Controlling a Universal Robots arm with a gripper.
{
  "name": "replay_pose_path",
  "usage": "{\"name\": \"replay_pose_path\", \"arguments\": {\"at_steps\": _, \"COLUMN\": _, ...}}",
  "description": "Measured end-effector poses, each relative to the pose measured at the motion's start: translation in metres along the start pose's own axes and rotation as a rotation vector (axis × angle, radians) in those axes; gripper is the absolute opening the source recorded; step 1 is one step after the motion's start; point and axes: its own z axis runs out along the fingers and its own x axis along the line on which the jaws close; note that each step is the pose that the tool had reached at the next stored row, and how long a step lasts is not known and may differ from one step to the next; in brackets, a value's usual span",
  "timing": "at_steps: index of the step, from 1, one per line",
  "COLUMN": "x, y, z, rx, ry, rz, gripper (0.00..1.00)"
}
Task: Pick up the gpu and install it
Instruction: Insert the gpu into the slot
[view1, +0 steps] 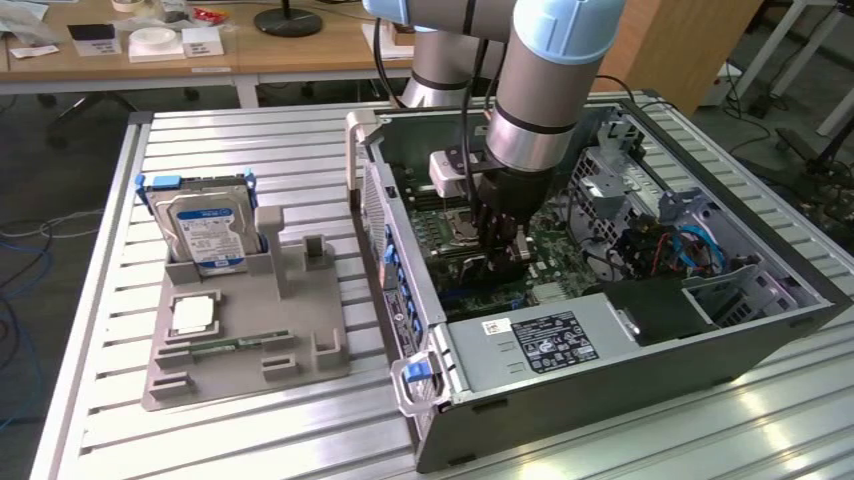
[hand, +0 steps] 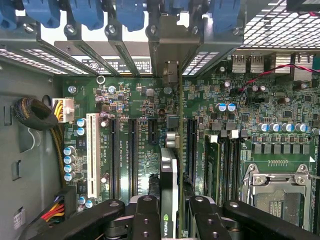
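The tool (hand: 169, 212) is clenched on the gpu (hand: 169, 175), holding it edge-on over the motherboard (hand: 140, 100) inside the open computer case (view1: 747, 340), at the counter's (view1: 240, 130) middle.

Table (view1: 240, 420): ribbed bare metal, satin sheen. Computer case (view1: 667, 365): dark painted sheet metal, matt, with perforated grey steel panels inside. Motherboard (hand: 145, 107): glossy green laminate, black plastic slots. Gpu (hand: 168, 185): green board edge-on, black cooler face semi-gloss, pale metal bracket. Gripper (hand: 170, 212): matt black fingers. Hard drive (view1: 207, 232): silver metal, glossy label. Holder tray (view1: 247, 335): matt grey plastic.
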Motion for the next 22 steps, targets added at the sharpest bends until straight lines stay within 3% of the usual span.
{"name": "replay_pose_path", "arguments": {"at_steps": 22, "x": 0.0, "y": 0.0, "z": 0.0013, "rx": 0.0003, "ry": 0.0001, "rz": 0.0, "gripper": 0.27}}
